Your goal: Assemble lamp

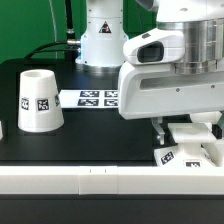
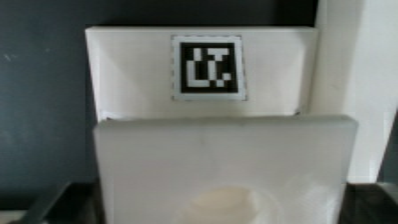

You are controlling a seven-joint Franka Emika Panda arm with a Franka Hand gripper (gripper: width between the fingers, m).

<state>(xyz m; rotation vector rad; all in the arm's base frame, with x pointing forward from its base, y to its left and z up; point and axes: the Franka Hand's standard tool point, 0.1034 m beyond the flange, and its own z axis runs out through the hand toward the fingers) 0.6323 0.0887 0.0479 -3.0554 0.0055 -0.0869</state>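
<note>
Claw (image 1: 188,130) above base (image 1: 192,150) at table (image 1: 100,140) edge

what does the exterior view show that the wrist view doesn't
Only the exterior view shows the shade, narrow end up on the black table. It also shows the marker board to the exterior view's right of the shade, and the gripper low over the base. Only the wrist view shows a tag large and head-on, and a round hollow in a white surface. Both show the white base.
</note>
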